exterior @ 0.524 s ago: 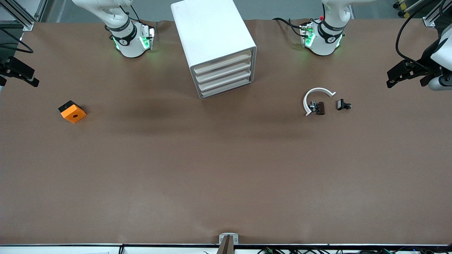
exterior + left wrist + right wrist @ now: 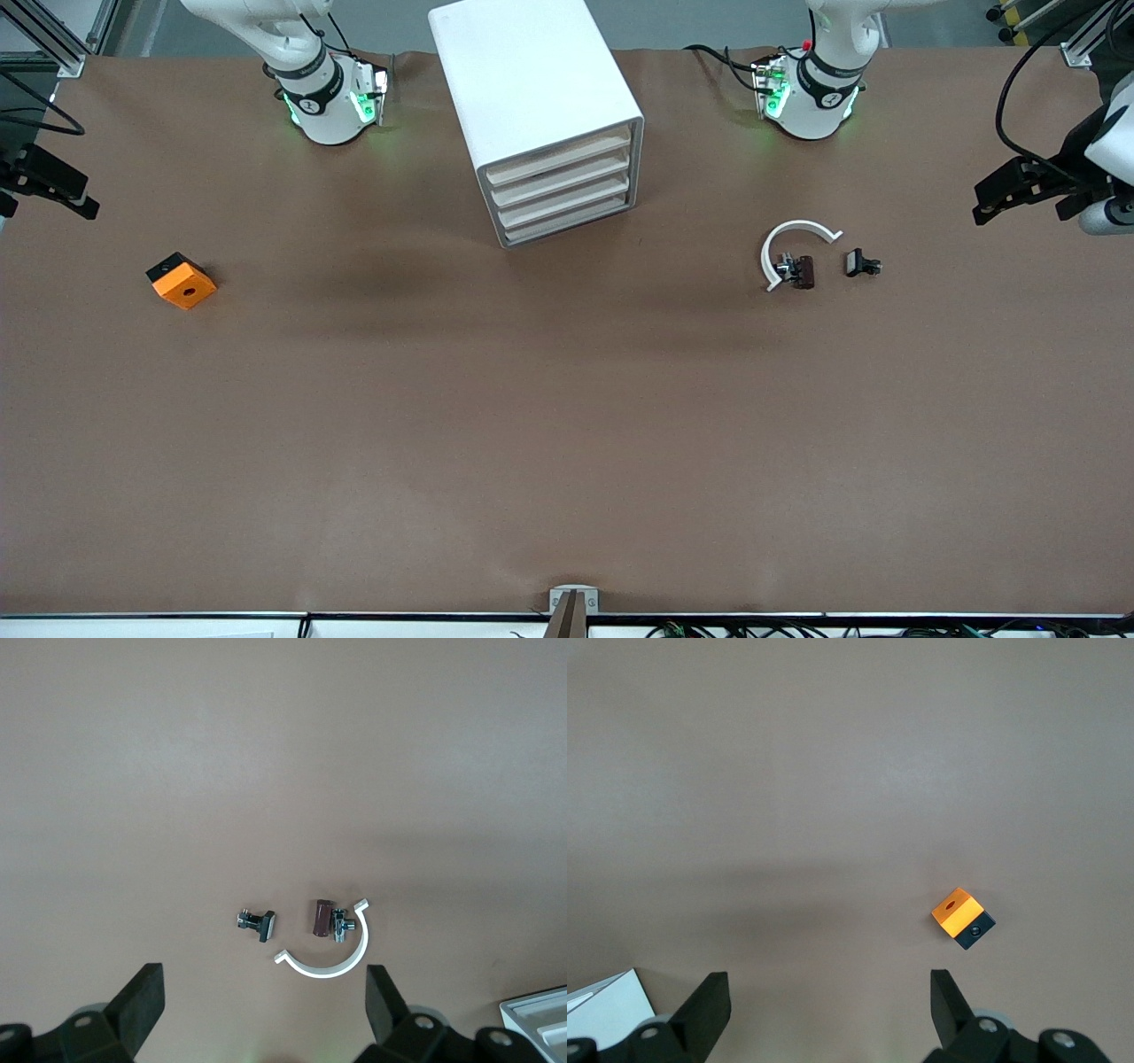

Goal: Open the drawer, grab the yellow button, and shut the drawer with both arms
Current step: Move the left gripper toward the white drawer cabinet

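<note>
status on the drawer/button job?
Nothing done: the top drawer of the cabinet is shut, button unseen. In hand: nothing; left gripper and right gripper hang open over the table ends. Left: open, take button, close.

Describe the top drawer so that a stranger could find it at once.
Find the white cabinet between the two arm bases. Its front shows four stacked beige-edged drawers, all shut. The drawer meant is the highest one, just under the cabinet's top.
</note>
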`<state>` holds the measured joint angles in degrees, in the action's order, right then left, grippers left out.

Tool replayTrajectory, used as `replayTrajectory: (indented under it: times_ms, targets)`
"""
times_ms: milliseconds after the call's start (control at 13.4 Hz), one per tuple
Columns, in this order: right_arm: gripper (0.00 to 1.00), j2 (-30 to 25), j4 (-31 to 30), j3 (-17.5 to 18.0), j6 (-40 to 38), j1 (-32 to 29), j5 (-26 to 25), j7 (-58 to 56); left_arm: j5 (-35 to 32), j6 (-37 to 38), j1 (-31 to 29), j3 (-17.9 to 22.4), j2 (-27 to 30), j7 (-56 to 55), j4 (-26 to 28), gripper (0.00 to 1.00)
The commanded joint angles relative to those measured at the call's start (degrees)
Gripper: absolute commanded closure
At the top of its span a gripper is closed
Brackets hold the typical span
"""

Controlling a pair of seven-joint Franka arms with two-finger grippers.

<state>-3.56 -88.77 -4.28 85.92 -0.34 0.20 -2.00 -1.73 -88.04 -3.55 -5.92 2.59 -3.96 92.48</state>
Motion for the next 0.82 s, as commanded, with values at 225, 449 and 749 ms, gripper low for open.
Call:
replayTrajectory:
  times_ms: [225,449,749]
  targets:
    - [0.00,0.7,1.4,0.7,-0.5,-0.9,-0.5,-0.9,0.9,1.0,-0.7,-0.3,-7.4,-3.4,-1.4,0.00]
    - [0.00,0.7,1.4,0.7,-0.5,-0.8,-0.6,-1.0,1.0,1.1,0.0,-1.1,-11.1,-15.0,-0.7,0.00]
    - [0.00,0.7,1.4,0.7,-0.6,-1.1,-0.5,-0.9,3.2,0.4,1.6,-3.6,-17.5,-24.8,1.3,0.00]
